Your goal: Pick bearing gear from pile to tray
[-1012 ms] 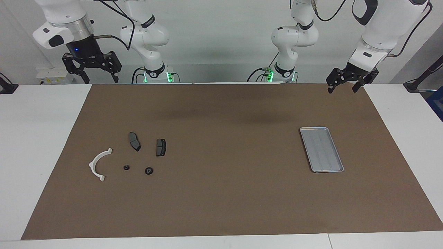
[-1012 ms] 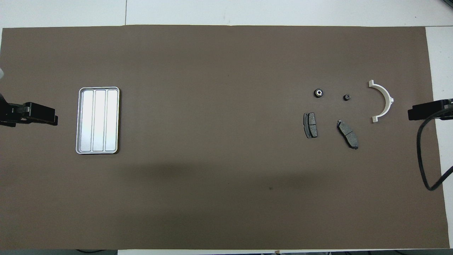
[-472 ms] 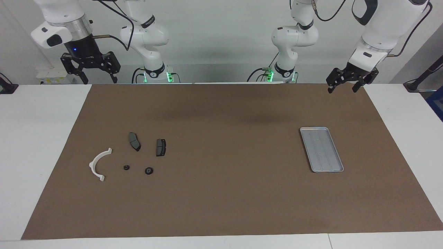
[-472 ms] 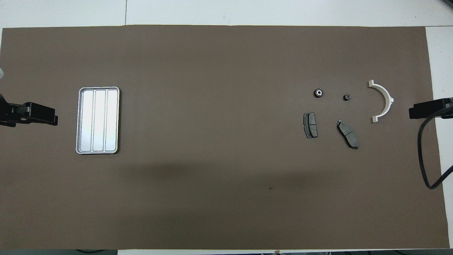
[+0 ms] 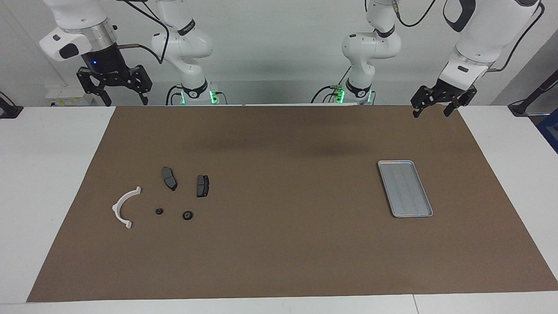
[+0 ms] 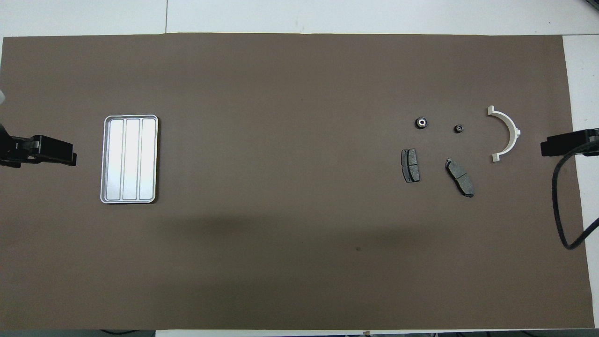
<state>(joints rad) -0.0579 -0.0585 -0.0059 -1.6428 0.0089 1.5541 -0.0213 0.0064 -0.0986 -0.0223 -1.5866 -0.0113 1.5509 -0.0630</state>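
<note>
Bearing gear not yet picked, tray bare

Bearing gear (image 5: 187,215) lies on the brown mat (image 5: 279,244) in the pile toward the right arm's end of the table, a small black round piece with a pale centre in the overhead view, and nothing touches it.

Both grippers hang in the air at the mat's two short ends. The right gripper (image 5: 114,93) is up over the middle of the edge at the pile's end, fingers spread wide and holding nothing. The left gripper (image 5: 437,109) is over the middle of the edge at the tray's end, also open and empty.

Nearest the robots in the pile lie the two dark pad plates (image 5: 169,178) (image 5: 202,186). Farther still sit the smaller black round piece (image 5: 159,211) and the gear, with the white arc bracket (image 5: 124,206) beside them.

Well apart, toward the left arm's end, the tray (image 5: 425,213) shows only its ribbed floor.

By my reading, no step is done: reach, grasp, carry and release all remain, and the right arm looks better placed to start.
</note>
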